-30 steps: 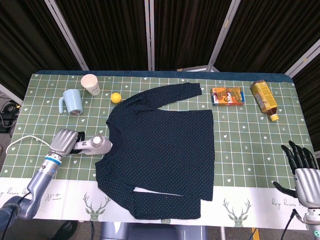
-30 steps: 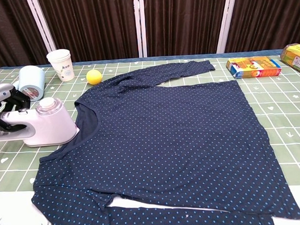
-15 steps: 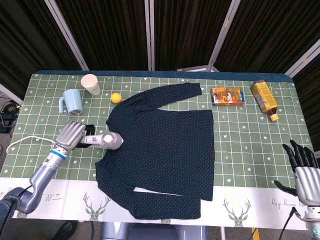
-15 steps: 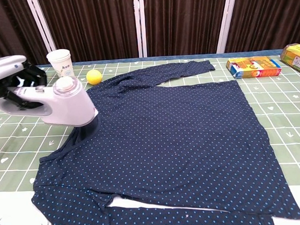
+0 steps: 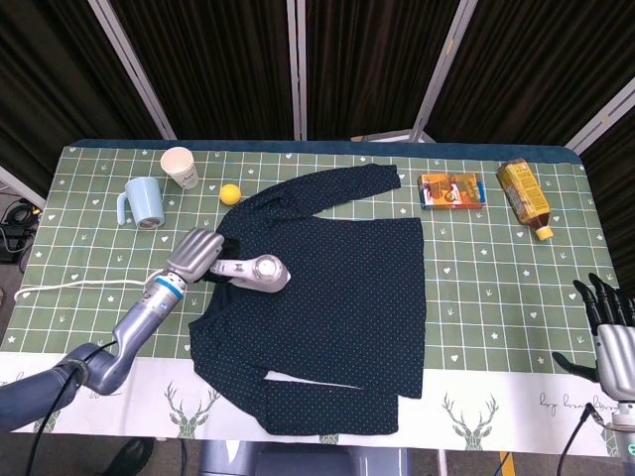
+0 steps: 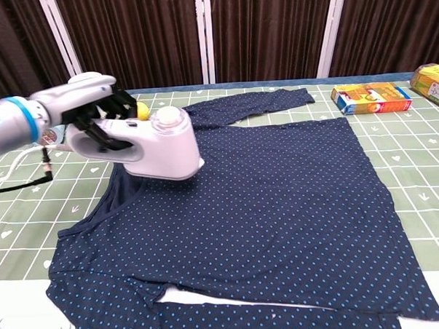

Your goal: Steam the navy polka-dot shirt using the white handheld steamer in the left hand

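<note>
Left hand (image 5: 195,255) is wrapped around the handle of the white handheld steamer (image 6: 157,145), carrying its head over the collar end of the navy polka-dot shirt (image 5: 322,297), which lies spread flat across the middle of the table (image 5: 476,288). From the chest view the steamer looks raised a little above the cloth; whether the face touches it, I can't tell. Right hand (image 5: 613,332) waits at the near right edge, fingers apart, holding nothing.

To do this pass well, I'd say keep the steam face level and close to the fabric, travel slowly from the collar toward the hem on the right, and work in overlapping lanes. Mind the white cord (image 5: 74,288) trailing off to the left; it could tug the wrist if the reach goes far across. The folded near sleeve looks likely to need its own pass.

Underneath is a green check tablecloth with little hearts and a reindeer border along the near side. Far left: a blue mug (image 5: 142,203), a paper cup (image 5: 180,166), a yellow ball (image 5: 230,193). Far right: an orange box (image 5: 452,190) and a bottle (image 5: 524,197) lying down. Dark curtains hang behind.
</note>
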Controlling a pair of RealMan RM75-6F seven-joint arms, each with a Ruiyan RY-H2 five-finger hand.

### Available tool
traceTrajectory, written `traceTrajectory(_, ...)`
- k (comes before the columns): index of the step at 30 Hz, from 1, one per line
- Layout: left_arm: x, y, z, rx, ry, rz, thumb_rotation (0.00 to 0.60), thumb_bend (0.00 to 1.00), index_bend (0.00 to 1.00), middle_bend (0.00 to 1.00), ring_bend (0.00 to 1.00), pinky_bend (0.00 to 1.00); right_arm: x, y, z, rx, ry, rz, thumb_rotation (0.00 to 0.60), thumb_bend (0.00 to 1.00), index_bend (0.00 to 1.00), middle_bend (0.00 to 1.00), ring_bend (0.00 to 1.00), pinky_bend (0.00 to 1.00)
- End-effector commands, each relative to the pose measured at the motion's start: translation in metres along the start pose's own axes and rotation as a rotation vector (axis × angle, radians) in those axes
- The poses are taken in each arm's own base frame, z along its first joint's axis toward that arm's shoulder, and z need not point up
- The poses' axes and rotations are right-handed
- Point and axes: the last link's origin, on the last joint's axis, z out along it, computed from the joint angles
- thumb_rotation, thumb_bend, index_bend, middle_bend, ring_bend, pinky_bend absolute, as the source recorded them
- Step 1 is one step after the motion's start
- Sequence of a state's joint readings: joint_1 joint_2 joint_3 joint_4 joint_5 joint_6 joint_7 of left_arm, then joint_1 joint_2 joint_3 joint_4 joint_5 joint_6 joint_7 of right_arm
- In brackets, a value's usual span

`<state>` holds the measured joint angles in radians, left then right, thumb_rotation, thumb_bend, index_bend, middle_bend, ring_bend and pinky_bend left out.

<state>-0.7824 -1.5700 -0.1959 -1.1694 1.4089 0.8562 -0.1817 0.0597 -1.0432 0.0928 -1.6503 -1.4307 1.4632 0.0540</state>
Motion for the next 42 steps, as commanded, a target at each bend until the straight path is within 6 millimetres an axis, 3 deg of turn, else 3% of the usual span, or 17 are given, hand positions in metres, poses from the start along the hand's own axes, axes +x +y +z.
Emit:
traceTrajectory(1, -0.006, 0.012, 0.015, -0.011, -0.018, 0.0, 0.6, 0.59, 0.94, 0.88, 0.87, 1.0, 0.0, 0.001, 0.001, -0.004, 0.0, 0.002, 0.6, 0.0, 0.0, 0.0, 0.0, 0.0)
traceTrajectory(7, -0.017, 0.031, 0.032, -0.029, -0.036, 0.002, 0.6, 0.59, 0.95, 0.88, 0.87, 1.0, 0.0, 0.001, 0.001, -0.001, -0.004, 0.006, 0.6, 0.0, 0.0, 0.0, 0.0, 0.0)
traceTrajectory(14, -0.022, 0.042, 0.038, -0.041, -0.046, 0.02, 0.6, 0.58, 0.95, 0.88, 0.87, 1.0, 0.003, 0.001, 0.0, 0.009, 0.002, 0.018, 0.6, 0.0, 0.0, 0.0, 0.0, 0.0)
traceTrajectory(28, -0.045, 0.053, 0.03, -0.041, -0.08, 0.01, 0.6, 0.58, 0.95, 0.88, 0.87, 1.0, 0.008, 0.004, -0.002, 0.012, 0.007, 0.04, 0.6, 0.0, 0.0, 0.0, 0.0, 0.0)
traceTrajectory(42, -0.055, 0.067, 0.02, -0.073, -0.114, 0.002, 0.6, 0.58, 0.95, 0.88, 0.87, 1.0, 0.013, 0.002, -0.006, 0.028, 0.023, 0.052, 0.6, 0.0, 0.0, 0.0, 0.0, 0.0)
